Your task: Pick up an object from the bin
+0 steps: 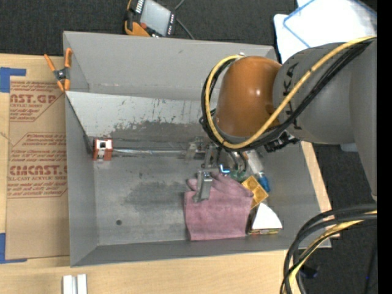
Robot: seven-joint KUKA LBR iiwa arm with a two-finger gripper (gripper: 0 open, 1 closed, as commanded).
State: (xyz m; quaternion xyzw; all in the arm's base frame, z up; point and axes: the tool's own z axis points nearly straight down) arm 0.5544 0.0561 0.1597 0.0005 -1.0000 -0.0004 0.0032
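Note:
My gripper (204, 187) hangs low in the right half of the bin, its tip at the upper left corner of a pink cloth (217, 216). The cloth lies spread flat on the bin floor near the front wall. Just right of the gripper lie a small green thing (248, 177), a blue thing (264, 181) and a gold-brown packet (256, 192), partly hidden under the arm. A white box with an orange edge (265, 221) rests against the cloth's right side.
By the bin's left wall sits a small red and white piece (102, 149), and a thin metal rod (150, 152) runs from it toward the gripper. The arm's orange cover and cables overhang the bin's right side.

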